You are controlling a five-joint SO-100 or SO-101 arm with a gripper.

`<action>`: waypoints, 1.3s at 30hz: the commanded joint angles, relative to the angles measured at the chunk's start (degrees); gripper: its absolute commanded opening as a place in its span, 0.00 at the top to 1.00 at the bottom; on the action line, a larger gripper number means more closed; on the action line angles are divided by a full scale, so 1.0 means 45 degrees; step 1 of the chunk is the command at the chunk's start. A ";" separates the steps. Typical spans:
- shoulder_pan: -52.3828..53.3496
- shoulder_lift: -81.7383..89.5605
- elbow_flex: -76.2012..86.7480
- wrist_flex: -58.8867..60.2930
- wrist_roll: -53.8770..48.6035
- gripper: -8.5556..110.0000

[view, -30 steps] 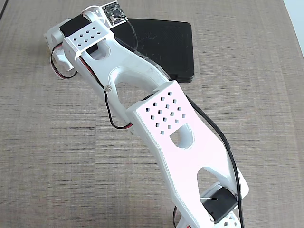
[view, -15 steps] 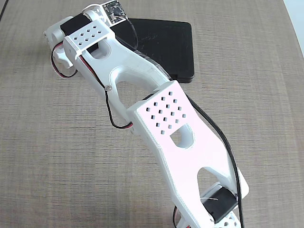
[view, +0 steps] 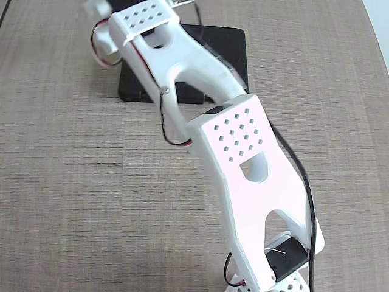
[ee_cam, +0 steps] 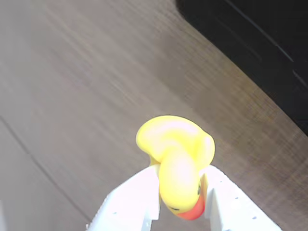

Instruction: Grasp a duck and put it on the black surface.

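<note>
Two white jaws are pinched on the duck (ee_cam: 176, 168), beak down, so it is carried clear of the desk (ee_cam: 72, 96). In the wrist view the black surface (ee_cam: 260, 43) lies near, upper right; release is judged next.

I note a small glossy yellow rubber duck (ee_cam: 174, 154) with a red-orange beak at its lower end and a thin dark eye mark. The two plastic gripper fingers (ee_cam: 134, 202) are plain white. The flat matte black slab (ee_cam: 255, 48) carries faint straight lines. The table top (view: 67, 182) shows a fine beige-brown woven grain. The white arm (view: 237, 152) bears grids of small dark holes, with red and black wires.
</note>
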 commanded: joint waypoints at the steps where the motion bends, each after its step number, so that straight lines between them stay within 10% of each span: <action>1: 0.1602 0.3789 -0.0664 0.0156 0.0000 0.93; 39: 0.2930 0.8301 0.7676 0.1699 0.0039 0.93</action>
